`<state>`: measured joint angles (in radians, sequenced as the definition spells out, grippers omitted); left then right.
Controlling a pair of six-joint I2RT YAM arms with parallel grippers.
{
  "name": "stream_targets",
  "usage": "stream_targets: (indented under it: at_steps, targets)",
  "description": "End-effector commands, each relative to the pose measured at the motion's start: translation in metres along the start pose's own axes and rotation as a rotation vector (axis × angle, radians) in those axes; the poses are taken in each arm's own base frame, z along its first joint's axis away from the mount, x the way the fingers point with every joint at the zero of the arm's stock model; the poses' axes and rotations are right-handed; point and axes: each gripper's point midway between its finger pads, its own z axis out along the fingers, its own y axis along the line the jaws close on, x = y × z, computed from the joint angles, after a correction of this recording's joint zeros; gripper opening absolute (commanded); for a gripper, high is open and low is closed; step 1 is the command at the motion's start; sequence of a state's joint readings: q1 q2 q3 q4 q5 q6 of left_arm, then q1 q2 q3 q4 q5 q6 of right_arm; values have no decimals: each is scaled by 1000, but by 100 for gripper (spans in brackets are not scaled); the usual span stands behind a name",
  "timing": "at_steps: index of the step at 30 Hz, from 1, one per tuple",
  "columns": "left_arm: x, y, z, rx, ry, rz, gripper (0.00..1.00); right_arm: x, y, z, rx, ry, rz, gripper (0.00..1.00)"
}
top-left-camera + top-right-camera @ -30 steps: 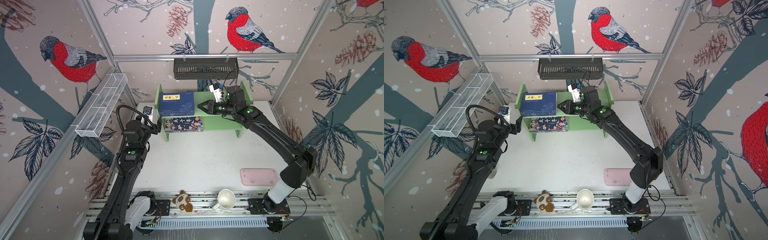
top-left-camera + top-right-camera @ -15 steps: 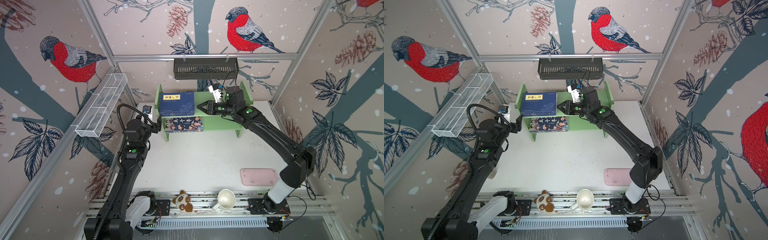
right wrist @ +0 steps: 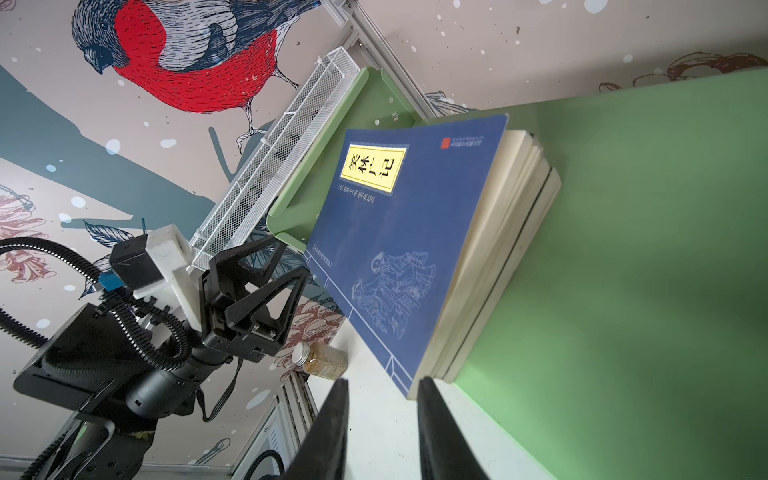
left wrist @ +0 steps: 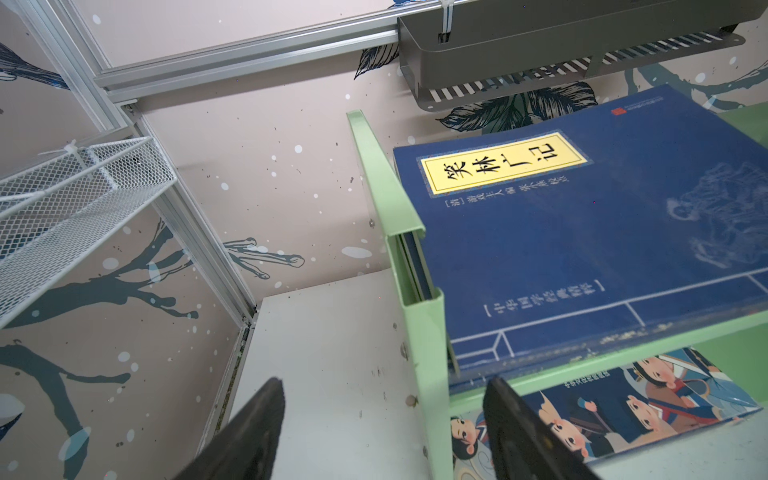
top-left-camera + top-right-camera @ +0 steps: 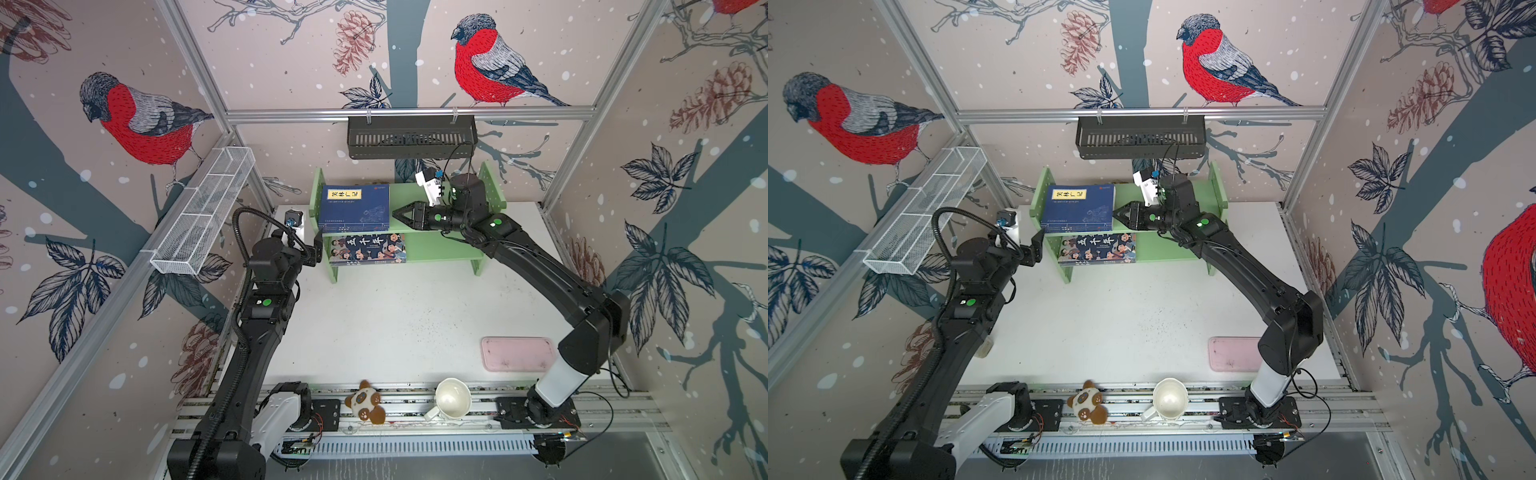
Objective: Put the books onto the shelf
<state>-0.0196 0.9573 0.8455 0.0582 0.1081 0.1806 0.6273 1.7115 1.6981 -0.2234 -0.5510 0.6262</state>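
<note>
Navy books (image 5: 355,208) stacked flat on the shelf (image 5: 446,247), top tier's left end, cartoon book (image 5: 370,248) below (right halves bare). Wide apart and empty, left jaws beside the left panel's near edge; narrowly parted, empty, right jaws at the stack's right edge.

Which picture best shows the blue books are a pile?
The right wrist view: the blue books show their cream page edges, stacked. Both top views show only the top cover. The left wrist view shows that cover and a sliver of edges.
</note>
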Motion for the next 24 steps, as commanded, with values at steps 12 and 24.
stream_targets:
  at_steps: [12,24]
  targets:
    - [6,-6,-14,24,55,-64,75,-5,-4,27,3,21,0,24]
    - [3,-12,-12,49,33,-61,75,-16,-3,23,48,-12,-24,24]
